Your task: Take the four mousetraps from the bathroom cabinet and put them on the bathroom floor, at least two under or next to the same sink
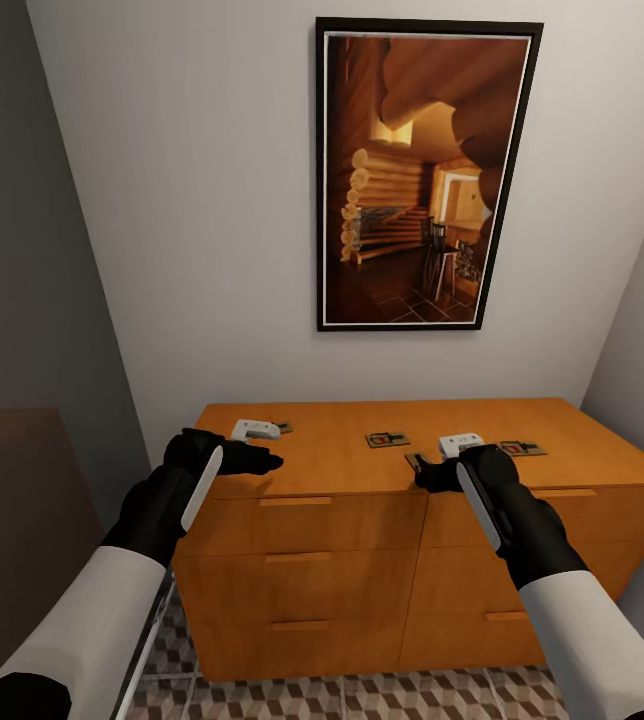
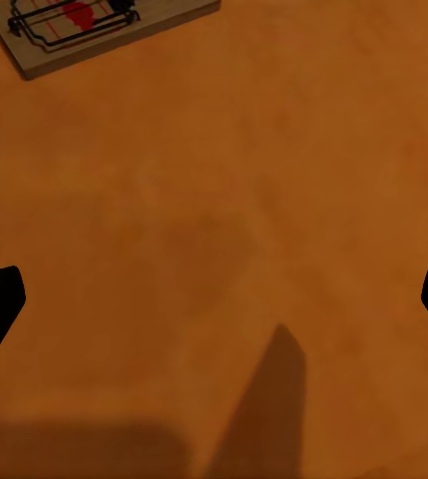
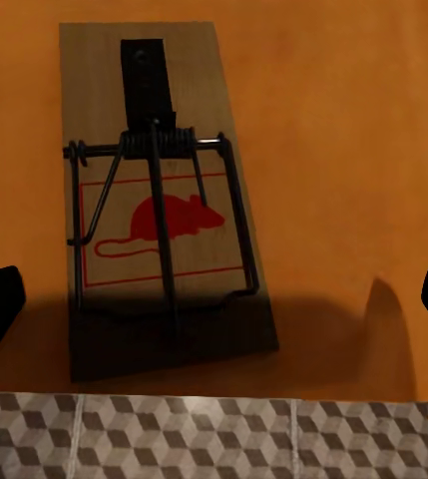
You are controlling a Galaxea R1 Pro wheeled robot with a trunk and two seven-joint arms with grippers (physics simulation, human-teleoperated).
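An orange dresser (image 1: 382, 540) stands against the white wall below a framed picture (image 1: 424, 175), and the traps lie on its tabletop (image 1: 342, 450). The left tool (image 1: 262, 461) hovers over the near left part of the tabletop with its fingers spread wide and nothing between them; one trap (image 2: 84, 28) lies on the wood beyond it, apart from both fingers. The right tool (image 1: 424, 472) hovers at the near edge, right of centre, also wide open and empty, with a trap (image 3: 159, 205) lying flat just ahead between the lines of its fingers, not touched. From the head camera, another trap (image 1: 387, 439) lies mid-tabletop and a further one (image 1: 522, 448) to the right, beyond the right tool. Cube-patterned floor (image 1: 362, 698) shows in front of the dresser.
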